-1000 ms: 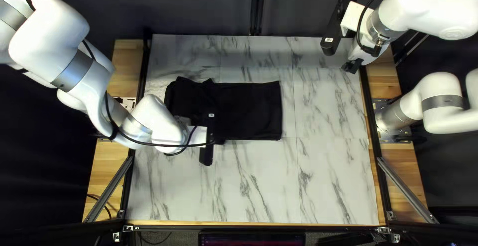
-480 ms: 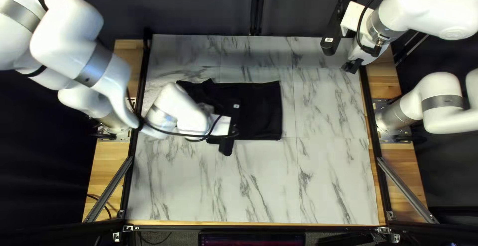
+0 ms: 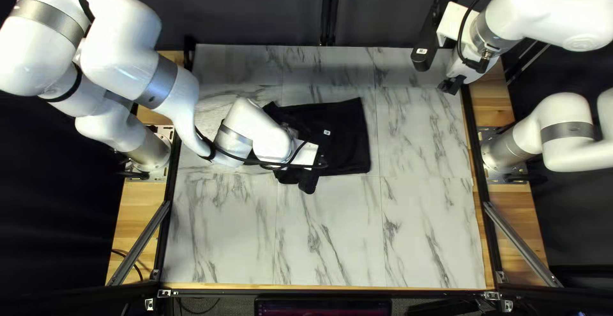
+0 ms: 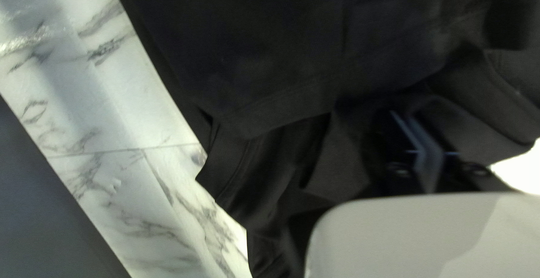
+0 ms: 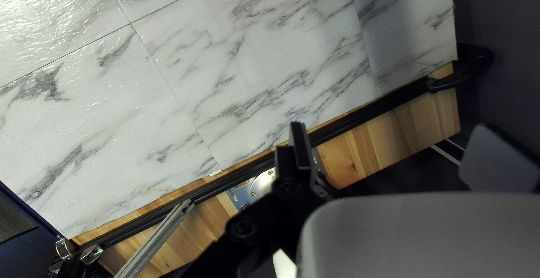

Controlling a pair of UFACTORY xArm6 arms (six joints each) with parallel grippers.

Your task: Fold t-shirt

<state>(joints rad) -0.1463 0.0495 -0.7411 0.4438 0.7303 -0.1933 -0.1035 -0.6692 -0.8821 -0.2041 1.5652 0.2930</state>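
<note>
Moved since a second ago: your left gripper [image 4: 415,153], rightward, dragging the left part of the black fabric t-shirt [image 3: 347,129] over the rest. Shirt: narrower, rumpled, left of centre in the top left view, on the white marble-patterned table [image 3: 335,239]. Left claw: closed on the cloth. Your right gripper [image 3: 451,85]: spread, upper right.

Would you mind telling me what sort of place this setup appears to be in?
Probably a robotics lab bench: a left arm and a right arm mounted at the edges of a marble-patterned table, a dark curtain behind it, and a black t-shirt on it.
</note>
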